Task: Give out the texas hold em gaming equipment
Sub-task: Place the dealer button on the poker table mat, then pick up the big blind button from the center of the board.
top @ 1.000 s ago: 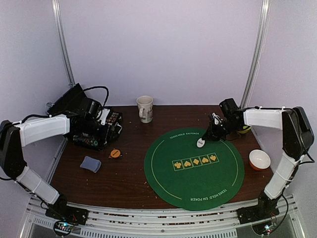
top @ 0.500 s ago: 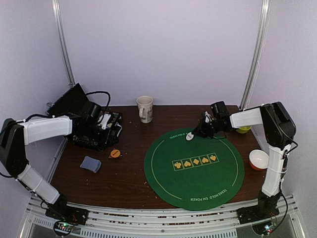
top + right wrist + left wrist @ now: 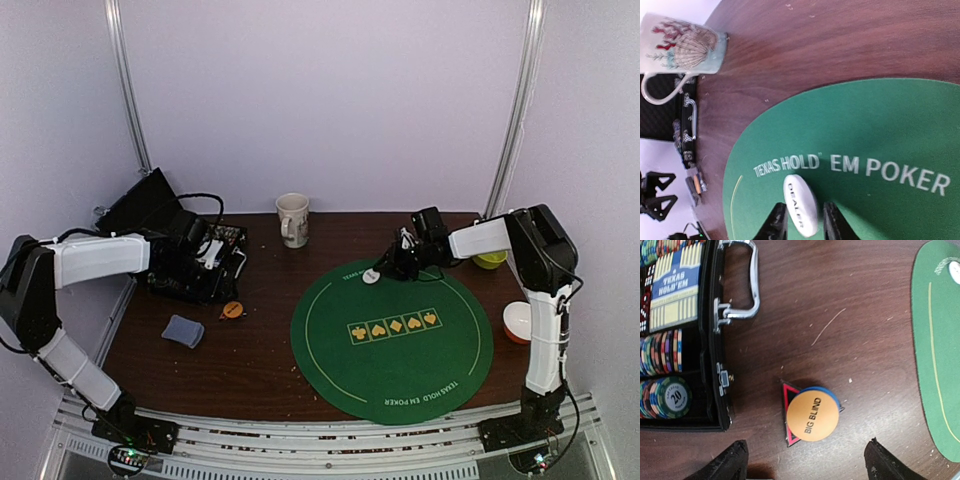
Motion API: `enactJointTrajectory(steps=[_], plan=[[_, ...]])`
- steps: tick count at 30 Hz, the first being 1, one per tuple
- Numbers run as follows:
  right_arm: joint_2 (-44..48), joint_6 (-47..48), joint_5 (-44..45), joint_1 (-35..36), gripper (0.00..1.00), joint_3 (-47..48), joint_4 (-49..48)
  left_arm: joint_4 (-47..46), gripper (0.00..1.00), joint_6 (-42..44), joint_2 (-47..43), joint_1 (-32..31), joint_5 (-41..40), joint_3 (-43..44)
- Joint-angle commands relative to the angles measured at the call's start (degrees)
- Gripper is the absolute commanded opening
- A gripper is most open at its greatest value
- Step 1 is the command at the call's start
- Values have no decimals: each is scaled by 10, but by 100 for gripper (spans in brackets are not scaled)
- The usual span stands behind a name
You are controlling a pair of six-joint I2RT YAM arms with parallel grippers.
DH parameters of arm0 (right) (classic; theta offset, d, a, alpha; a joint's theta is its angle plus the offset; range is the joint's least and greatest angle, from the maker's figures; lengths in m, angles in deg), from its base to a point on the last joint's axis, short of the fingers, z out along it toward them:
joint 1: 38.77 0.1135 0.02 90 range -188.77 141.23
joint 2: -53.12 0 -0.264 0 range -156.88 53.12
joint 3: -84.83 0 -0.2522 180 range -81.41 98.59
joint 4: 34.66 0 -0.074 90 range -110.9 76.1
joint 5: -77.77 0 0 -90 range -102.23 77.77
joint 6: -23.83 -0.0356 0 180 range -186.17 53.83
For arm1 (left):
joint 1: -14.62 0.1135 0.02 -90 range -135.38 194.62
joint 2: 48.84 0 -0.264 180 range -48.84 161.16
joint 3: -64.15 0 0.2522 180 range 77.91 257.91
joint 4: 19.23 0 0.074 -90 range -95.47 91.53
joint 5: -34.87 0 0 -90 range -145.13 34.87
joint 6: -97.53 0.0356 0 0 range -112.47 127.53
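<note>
Two grippers – the left gripper (image 3: 807,461) spread wide above the orange disc (image 3: 812,416) on the table (image 3: 850,305) beside the chip case (image 3: 672,290), the right gripper (image 3: 802,223) closely flanking the white dealer disc (image 3: 800,202) at the green mat (image 3: 880,125) edge – pinching or not, I cannot tell.

Robot lab cell; blank lilac walls (image 3: 320,100); aluminium frame rails (image 3: 300,443).

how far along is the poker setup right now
Early. Done: nothing clearly placed apart from the dealer button on the mat's far edge, between the right gripper's fingers; gripped or released, I can't tell. In hand: the open left gripper hovers over the big blind disc. Left: that disc, the card stack and the chips in the case.
</note>
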Motion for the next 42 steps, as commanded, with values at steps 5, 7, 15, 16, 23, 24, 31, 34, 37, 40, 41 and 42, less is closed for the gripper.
enactJointTrajectory(steps=[5, 7, 15, 16, 23, 24, 31, 34, 37, 40, 41, 42], plan=[[52, 108, 141, 20, 45, 42, 157, 1, 84, -7, 47, -3, -1, 11], [61, 125, 166, 31, 47, 50, 177, -12, 82, -6, 54, -4, 12, 15], [78, 156, 205, 64, 49, 79, 216, -30, 77, -6, 92, -4, 18, 13], [78, 156, 208, 69, 49, 82, 217, -36, 77, -5, 95, -4, 18, 12], [56, 160, 155, 143, 48, 140, 187, -64, 76, -7, 119, -4, 17, 22], [51, 147, 118, 156, 48, 139, 154, -67, 75, -7, 120, -4, 23, 20], [-73, -27, -45, 228, 43, 208, -58, -88, 59, -10, 125, -3, 47, 7], [-134, -66, -58, 251, 41, 264, -90, -87, 58, -10, 126, -3, 47, 3], [-188, -111, -76, 265, 39, 305, -131, -84, 58, -8, 123, 0, 38, -4], [-239, -151, -93, 273, 35, 356, -153, -87, 58, -8, 113, 3, 37, -14], [-253, -157, -95, 275, 34, 372, -152, -88, 58, -9, 107, 4, 37, -17], [-267, -161, -95, 278, 33, 383, -152, -90, 58, -10, 101, 6, 37, -20]])
